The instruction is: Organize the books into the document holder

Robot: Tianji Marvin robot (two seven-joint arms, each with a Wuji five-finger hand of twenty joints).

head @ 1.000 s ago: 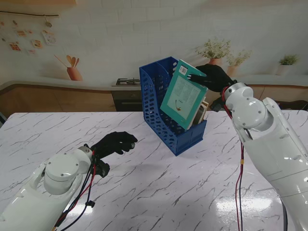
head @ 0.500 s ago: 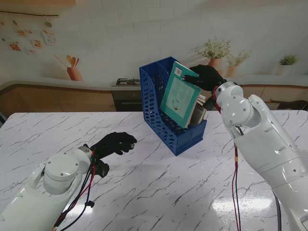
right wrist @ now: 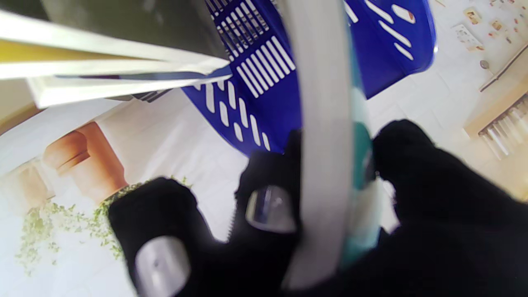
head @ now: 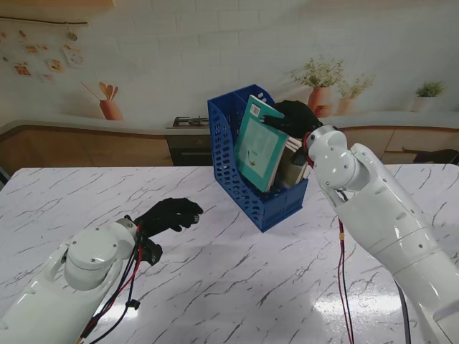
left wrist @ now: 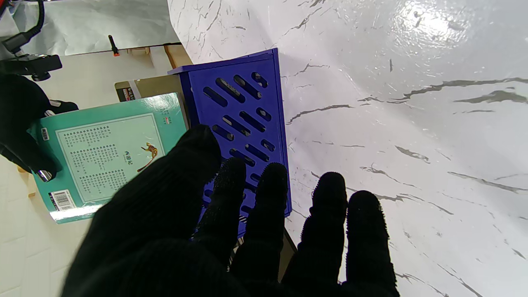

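Note:
A blue slotted document holder [head: 231, 154] stands on the marble table [head: 237, 279], far from me near the middle. A teal book [head: 258, 147] stands tilted inside it, its top corner pinched by my right hand [head: 292, 117], which is shut on it. Other books [head: 294, 161] lean in the holder to the right of the teal one. The left wrist view shows the teal book [left wrist: 103, 152] and holder [left wrist: 247, 119] beyond my black fingers [left wrist: 268, 198]. In the right wrist view the book's white page edge [right wrist: 326, 123] runs between thumb and fingers. My left hand [head: 171, 213] hovers open over the table, nearer to me on the left.
Behind the table runs a kitchen-scene backdrop with potted plants [head: 320, 75] and a stove [head: 190, 123]. Red and black cables [head: 129, 279] hang along my left arm. My right forearm [head: 380, 208] reaches across the right side of the table.
My right hand has swung the teal book leftward and more upright, deeper into the holder. The left hand has stayed where it was.

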